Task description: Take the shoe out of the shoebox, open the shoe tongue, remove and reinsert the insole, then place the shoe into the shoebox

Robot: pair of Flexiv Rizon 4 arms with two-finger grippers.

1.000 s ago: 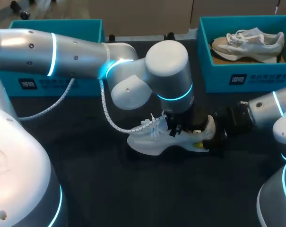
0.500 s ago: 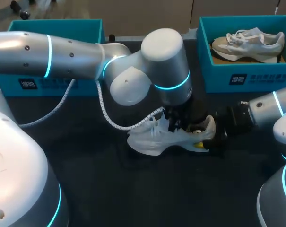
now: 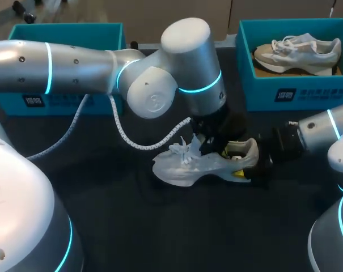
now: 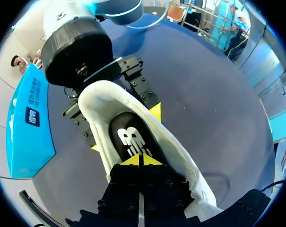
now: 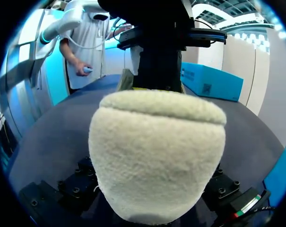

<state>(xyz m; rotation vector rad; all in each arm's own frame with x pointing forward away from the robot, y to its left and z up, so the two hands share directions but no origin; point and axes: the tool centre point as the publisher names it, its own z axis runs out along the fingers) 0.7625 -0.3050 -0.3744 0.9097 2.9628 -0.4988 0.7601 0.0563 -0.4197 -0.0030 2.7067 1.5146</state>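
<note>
On the dark table (image 3: 160, 226), a white lace-up sneaker (image 3: 188, 170) lies just past centre towards 4 o'clock, with one teal cardboard shoebox (image 3: 284, 93) at 2 o'clock holding a grey-and-white sneaker (image 3: 299, 54) and a second teal shoebox (image 3: 58, 96) at 10 o'clock. The right gripper (image 3: 246, 163) pinches the white sneaker's fleecy heel from both sides, while the left gripper (image 4: 139, 160) is in the shoe's mouth, tips pressed together at the black insole (image 4: 128, 137). Over the last second the left arm's wrist has shifted towards 11 o'clock, uncovering more of the heel opening, while shoe and right arm have stayed put.
</note>
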